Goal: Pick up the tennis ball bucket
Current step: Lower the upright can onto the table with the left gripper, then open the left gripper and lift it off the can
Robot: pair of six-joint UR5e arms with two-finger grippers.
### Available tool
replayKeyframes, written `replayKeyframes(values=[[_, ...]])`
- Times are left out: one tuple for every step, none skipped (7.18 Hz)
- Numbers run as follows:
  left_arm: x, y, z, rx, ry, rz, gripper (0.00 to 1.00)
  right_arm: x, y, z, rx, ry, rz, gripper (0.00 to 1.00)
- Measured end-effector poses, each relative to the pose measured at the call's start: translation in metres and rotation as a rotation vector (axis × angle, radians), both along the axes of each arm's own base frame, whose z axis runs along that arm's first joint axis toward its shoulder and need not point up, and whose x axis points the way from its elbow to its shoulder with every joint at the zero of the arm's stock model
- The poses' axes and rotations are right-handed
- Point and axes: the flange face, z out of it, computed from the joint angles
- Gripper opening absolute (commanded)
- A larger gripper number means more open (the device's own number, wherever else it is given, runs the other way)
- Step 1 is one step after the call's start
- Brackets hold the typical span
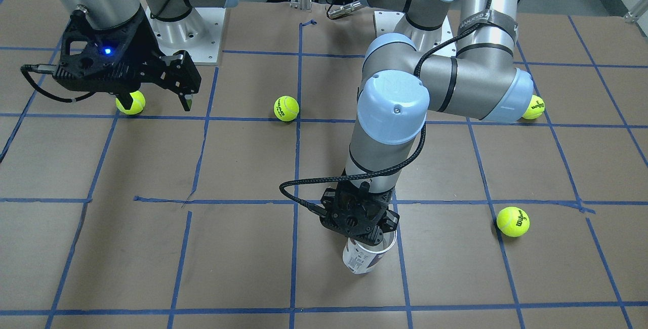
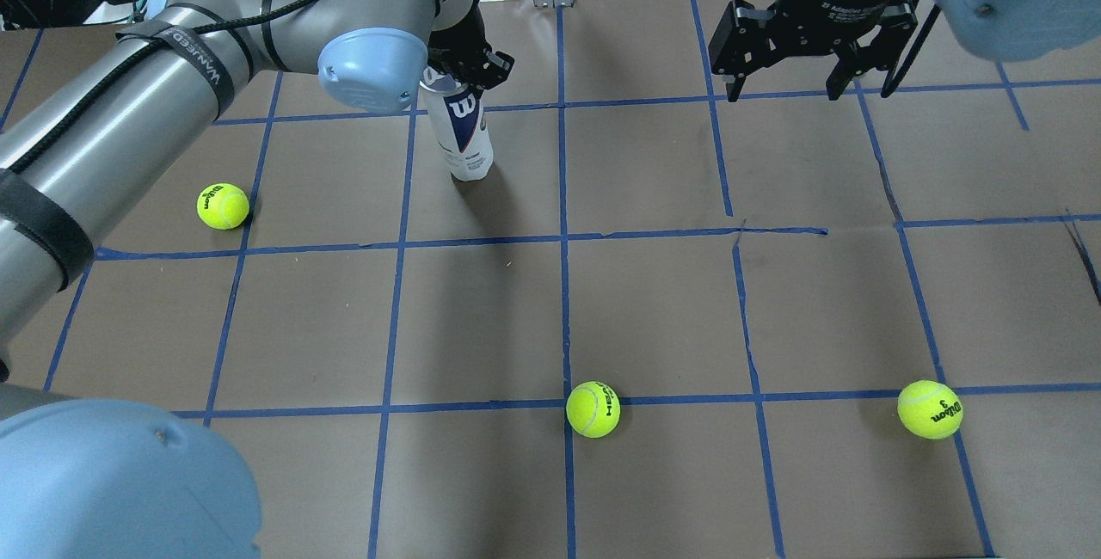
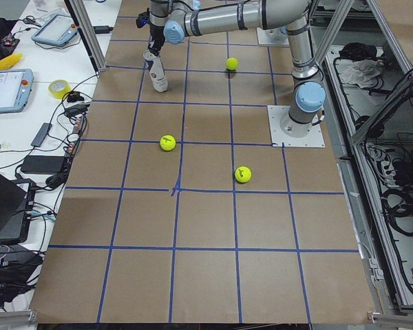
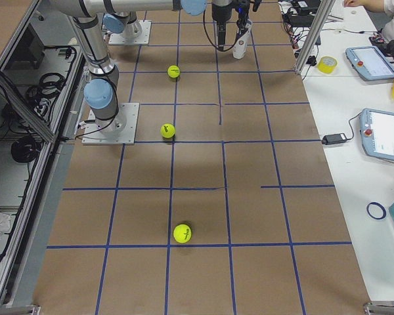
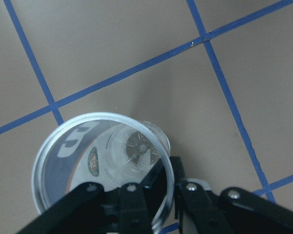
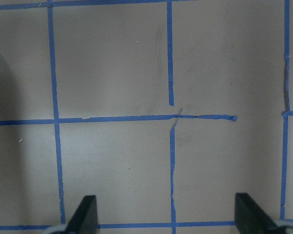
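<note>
The slim clear-plastic cylindrical tennis ball bucket [image 2: 464, 136], with a white and dark-blue printed label, stands upright on the brown paper-covered table [image 2: 654, 310], which is marked into squares with blue tape. It sits on the far side from the robot's base, in the left arm's half. Whether its base rests on the paper or hangs just clear of it cannot be told. Its mouth is open, and the left wrist view looks straight down the tube to a bare moulded bottom, with the round green-orange logo showing through the wall. The left gripper [image 1: 372, 234] comes down on the rim from above and is pinched narrow on the can's wall, apparently with one finger inside the mouth and one outside. The right gripper [image 2: 783, 91] hangs above the table well away from the bucket, its black fingers [image 6: 88, 214] spread wide and holding nothing. Four yellow-green tennis balls lie loose on the table, all outside the can: one [image 1: 130, 102] nearer the robot's base than the right gripper, one [image 1: 286, 108] near the centre line, one [image 1: 534, 107] behind the left arm's elbow, and one [image 1: 513, 221] beside the bucket but apart from it.
</note>
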Motion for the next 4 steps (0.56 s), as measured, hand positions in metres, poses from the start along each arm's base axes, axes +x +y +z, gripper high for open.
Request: replayKeyframes(values=[[0.0,0.001,0.001,0.0,0.001,0.0,1.0,0.0,0.0,0.0,0.0,0.0,0.0,1.0],[0.0,0.002,0.004,0.001,0.001,0.001,1.0,0.0,0.001,0.001,-0.001,0.001,0.001,1.0],[0.0,0.007,0.013,0.01,-0.002,0.001,1.0,0.0,0.001,0.001,-0.001,0.002,0.001,1.0],[0.0,0.013,0.033,0.02,-0.004,0.006,1.0,0.0,0.002,0.001,-0.001,0.003,0.001,1.0]])
